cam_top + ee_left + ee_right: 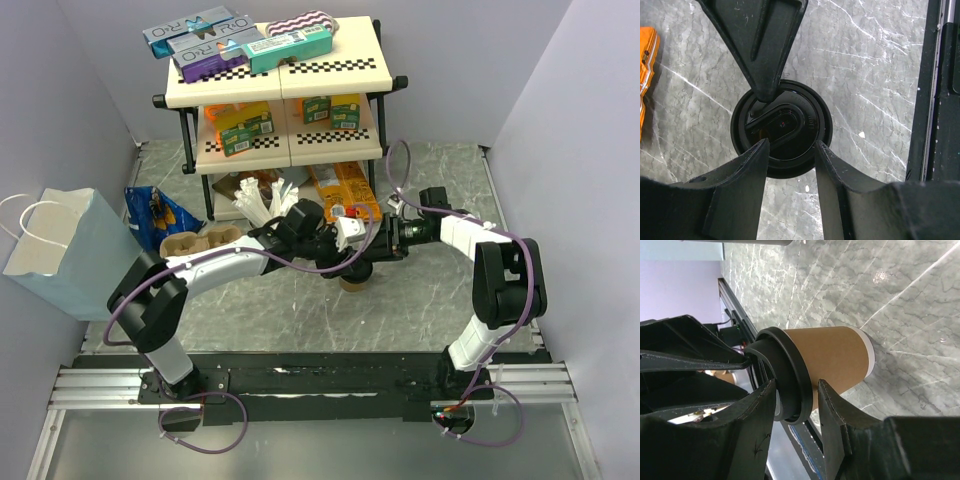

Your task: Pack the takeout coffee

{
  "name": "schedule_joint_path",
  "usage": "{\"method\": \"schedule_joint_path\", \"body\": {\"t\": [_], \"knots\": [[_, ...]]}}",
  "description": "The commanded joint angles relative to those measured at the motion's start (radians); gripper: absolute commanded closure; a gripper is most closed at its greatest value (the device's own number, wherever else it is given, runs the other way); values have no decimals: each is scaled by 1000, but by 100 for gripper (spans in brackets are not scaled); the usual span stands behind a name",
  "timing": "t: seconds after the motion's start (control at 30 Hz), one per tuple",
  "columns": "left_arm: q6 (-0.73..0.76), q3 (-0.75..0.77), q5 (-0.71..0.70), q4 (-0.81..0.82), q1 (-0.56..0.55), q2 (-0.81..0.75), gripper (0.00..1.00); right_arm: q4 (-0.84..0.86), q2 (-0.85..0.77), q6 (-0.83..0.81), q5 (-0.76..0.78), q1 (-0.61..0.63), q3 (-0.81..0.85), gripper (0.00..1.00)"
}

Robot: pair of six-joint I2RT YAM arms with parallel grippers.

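The left end effector point(790, 150) is held directly above the takeout coffee point(837, 357), slanting in from the left, its fingers parted with both tips over the black lid point(807, 125); the raised middle of the lid is seen between them, and whether it is clenched or merely touched cannot be told. The right end effector point(795, 386) is brought in level from the side and is turned so that its fingers are set one above the other; the rim of the lid lies between them, a sliver of tan wall is seen between the rim and the lower finger, and the jaws are thus read as released. In the left wrist view the upper finger point(765, 60) of the right end effector is laid across the lid, its tip over the top surface. The takeout coffee is stood upright on the grey marbled counter point(870, 75), roughly at its middle, in front of the shelf rack point(340, 75); a brown pulp cup carrier point(200, 240) is placed to its left, beside the left arm; a pale blue paper bag point(65, 255) is stood farther left; an orange packet point(345, 188) lies under the rack.
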Motion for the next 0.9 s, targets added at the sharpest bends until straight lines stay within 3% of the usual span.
{"method": "schedule_joint_path", "body": {"t": [0.0, 0.27, 0.4, 0.6, 0.87], "knots": [[-11, -10, 2, 27, 5, -53, 52, -14, -5, -15, 3, 9, 49, 54], [-65, -1, 19, -43, 51, -137, 50, -92, -41, -82, -88, -48, 146, 50], [-172, -16, -13, -69, 57, -171, 46, -196, -55, -223, -118, -51, 184, 42], [-403, -69, 6, 3, 57, -177, 38, -215, -48, -219, -109, -36, 152, 32], [-536, -115, -80, 55, 57, -153, 35, -208, -63, -234, -79, -5, 91, 30]]}}
